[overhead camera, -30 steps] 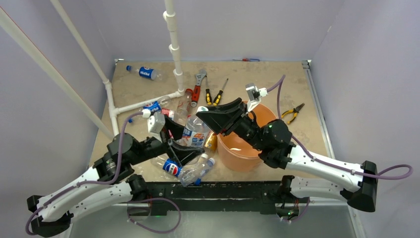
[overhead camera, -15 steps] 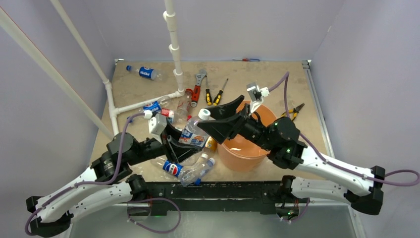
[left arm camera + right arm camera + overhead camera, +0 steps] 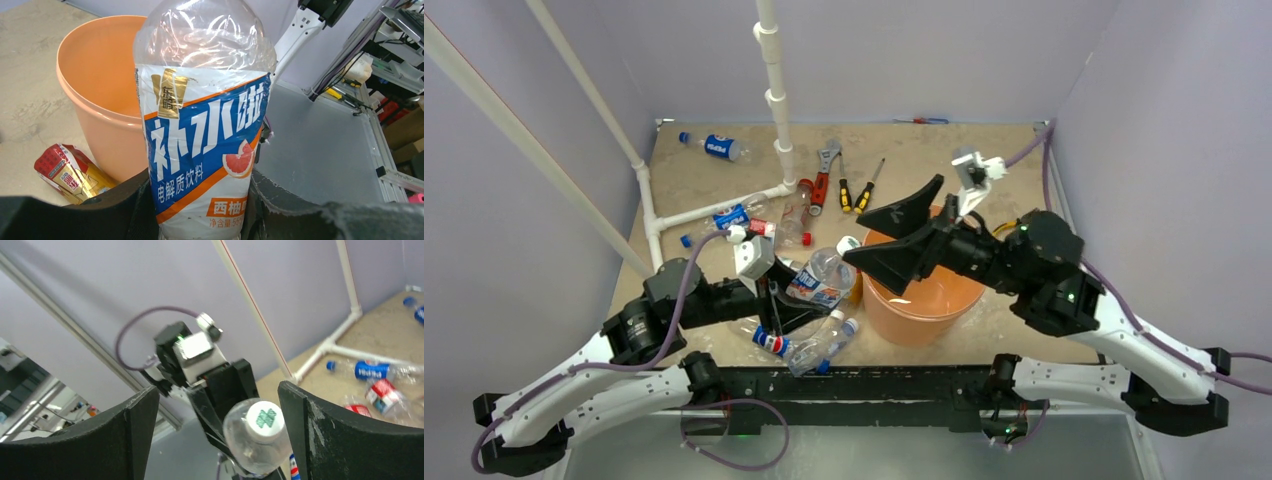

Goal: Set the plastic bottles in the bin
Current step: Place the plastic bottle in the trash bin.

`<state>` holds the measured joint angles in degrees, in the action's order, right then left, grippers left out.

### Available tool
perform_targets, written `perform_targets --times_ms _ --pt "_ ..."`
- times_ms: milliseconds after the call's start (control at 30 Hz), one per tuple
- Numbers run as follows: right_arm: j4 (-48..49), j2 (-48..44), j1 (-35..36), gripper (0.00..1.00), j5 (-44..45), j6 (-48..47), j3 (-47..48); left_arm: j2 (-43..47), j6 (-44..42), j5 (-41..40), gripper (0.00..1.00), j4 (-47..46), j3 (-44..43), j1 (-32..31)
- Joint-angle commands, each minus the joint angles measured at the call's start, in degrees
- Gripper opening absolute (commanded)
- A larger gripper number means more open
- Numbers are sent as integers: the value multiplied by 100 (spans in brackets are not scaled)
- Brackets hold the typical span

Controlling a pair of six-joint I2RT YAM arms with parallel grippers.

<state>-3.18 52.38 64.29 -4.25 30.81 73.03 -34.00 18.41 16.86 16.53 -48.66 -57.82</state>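
My left gripper is shut on the lower body of a clear plastic bottle with a blue, white and orange label. It holds that bottle off the table, just left of the orange bin. The bottle's white cap points at my right gripper, which hangs open over the bin's left rim without touching it. More plastic bottles lie about: Pepsi ones, a red-labelled one, and two near the front edge.
A red-handled wrench and two screwdrivers lie behind and left of the bin, pliers to its right. A white pipe frame rises at the back left. A red-and-gold can lies at the bin's foot.
My left gripper closed on the labelled bottle. My right gripper opened, let it go and drew back to the right, above the bin.
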Motion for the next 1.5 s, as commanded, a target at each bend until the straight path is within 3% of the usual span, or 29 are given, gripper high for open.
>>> perform_targets --times_ms 0,400,667,1100,1233,1333,1367,1400,1467 --pt "-694 383 15 91 -120 -26 22 -42 -215 171 15 12 -294 -1" --pt "-602 504 21 64 -210 130 -141 -23 -200 230 12 4 -331 -1" --pt "-281 13 20 66 151 273 -465 17 -180 213 12 -7 -278 -1" --pt "63 124 22 55 16 386 -602 -28 -145 256 12 -119 -239 -1" --pt "111 162 19 44 1 404 -632 -37 -145 268 12 -129 -231 -1" --pt "159 129 17 24 3 402 -679 -37 -138 262 12 -124 -228 -1" --pt "163 112 14 2 22 408 -696 -37 -130 252 15 -124 -222 -1" --pt "149 81 17 0 74 413 -713 -37 -109 225 21 -120 -221 -1" --pt "180 -17 21 0 181 409 -779 -45 -68 120 47 -64 -227 -1"
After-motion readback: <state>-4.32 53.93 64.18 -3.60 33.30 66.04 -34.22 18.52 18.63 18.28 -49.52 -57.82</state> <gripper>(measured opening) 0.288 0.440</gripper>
